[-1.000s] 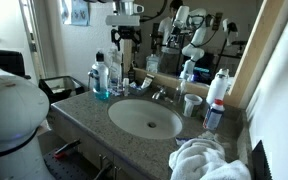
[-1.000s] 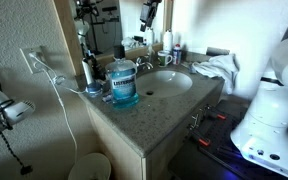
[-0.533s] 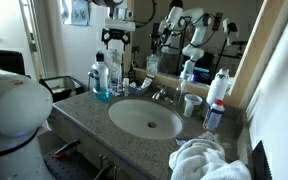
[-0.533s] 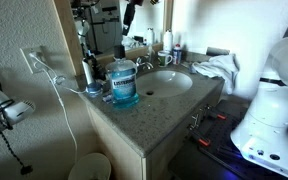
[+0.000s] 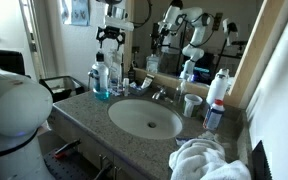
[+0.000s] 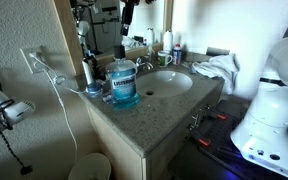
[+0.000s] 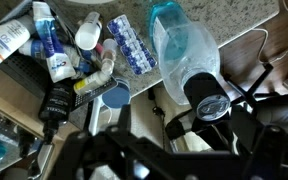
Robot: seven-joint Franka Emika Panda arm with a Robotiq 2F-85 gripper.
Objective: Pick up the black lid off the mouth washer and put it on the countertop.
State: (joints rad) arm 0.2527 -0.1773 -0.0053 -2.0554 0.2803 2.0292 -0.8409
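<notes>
Hand (image 5: 109,40) high above mouth washer (image 6: 124,84), black lid (image 7: 209,101) on.
Hand's fingers are apart, gripping nothing. The lid sits on the bottle neck; the bottle stands upright on the table (image 6: 154,112), beside the sink (image 6: 166,84).

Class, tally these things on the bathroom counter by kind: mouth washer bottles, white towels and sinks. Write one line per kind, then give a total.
mouth washer: 1
white towel: 1
sink: 1
Total: 3
</notes>
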